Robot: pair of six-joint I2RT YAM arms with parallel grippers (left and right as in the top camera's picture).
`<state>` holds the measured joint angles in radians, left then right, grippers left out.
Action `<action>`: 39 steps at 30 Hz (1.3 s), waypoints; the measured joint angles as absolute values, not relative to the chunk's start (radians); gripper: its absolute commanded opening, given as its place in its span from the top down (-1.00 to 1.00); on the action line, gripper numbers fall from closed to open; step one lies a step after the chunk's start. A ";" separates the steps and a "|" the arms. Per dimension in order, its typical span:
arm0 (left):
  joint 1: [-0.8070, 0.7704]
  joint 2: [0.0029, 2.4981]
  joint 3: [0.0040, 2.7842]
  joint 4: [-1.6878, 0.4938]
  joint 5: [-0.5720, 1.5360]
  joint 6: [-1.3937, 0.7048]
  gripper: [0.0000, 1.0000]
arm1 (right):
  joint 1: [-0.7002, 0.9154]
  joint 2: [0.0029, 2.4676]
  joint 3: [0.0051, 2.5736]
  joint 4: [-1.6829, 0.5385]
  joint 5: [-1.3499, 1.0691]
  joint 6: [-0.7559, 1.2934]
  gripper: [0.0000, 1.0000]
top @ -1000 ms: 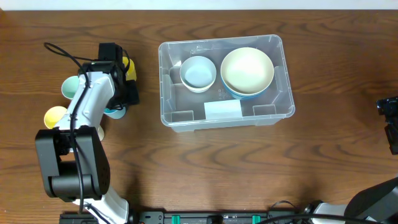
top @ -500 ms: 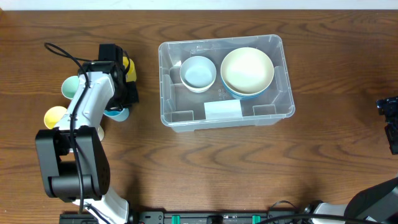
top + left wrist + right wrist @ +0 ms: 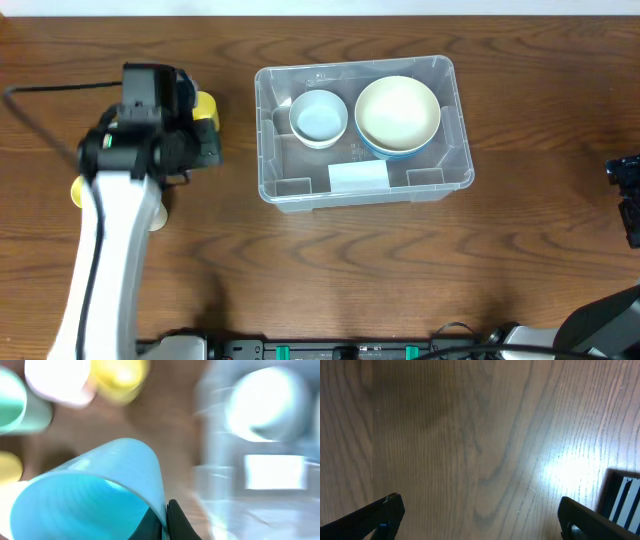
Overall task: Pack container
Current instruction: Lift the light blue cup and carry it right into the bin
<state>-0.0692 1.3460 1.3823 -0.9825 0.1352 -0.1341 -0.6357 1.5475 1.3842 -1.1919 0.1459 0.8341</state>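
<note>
Container (image 3: pixel 440 185) sits mid-worktop (image 3: pixel 300 260), towards the far side. Small bowl (image 3: pixel 319 117) and big bowl (image 3: pixel 398 113) fill its far part, near strip open. Bare wood all round, widest on right. Left fingers (image 3: pixel 175 522) clamped on blue cup (image 3: pixel 100 490), left of container; view smeared. Overhead, blurred arm hides cup. Right fingers (image 3: pixel 375 517) spread wide, cut off at right edge

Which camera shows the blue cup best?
The left wrist view: the blue cup fills it, though blurred. From overhead the left arm hides it. The right wrist view shows only table.
</note>
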 measured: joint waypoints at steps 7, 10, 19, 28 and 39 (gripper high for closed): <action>-0.327 1.201 1.390 -0.853 0.159 -0.131 0.89 | -0.636 1.547 1.384 -1.192 0.146 0.834 -0.97; -0.416 1.231 1.390 -0.795 0.159 -0.130 0.89 | -0.636 1.547 1.384 -1.192 0.146 0.834 -0.98; -0.632 1.459 1.389 -0.711 0.162 -0.131 0.88 | -0.636 1.547 1.384 -1.192 0.146 0.834 -0.99; -0.749 1.632 1.389 -0.667 0.169 -0.130 0.88 | -0.636 1.547 1.384 -1.192 0.146 0.834 -0.99; -0.749 1.787 1.389 -0.641 0.173 -0.130 0.88 | -0.636 1.547 1.384 -1.192 0.146 0.834 -0.98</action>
<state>-0.7490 1.7866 1.3891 -0.6407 0.1726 -0.1303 -0.6357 1.5475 1.3842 -1.1919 0.1455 0.8341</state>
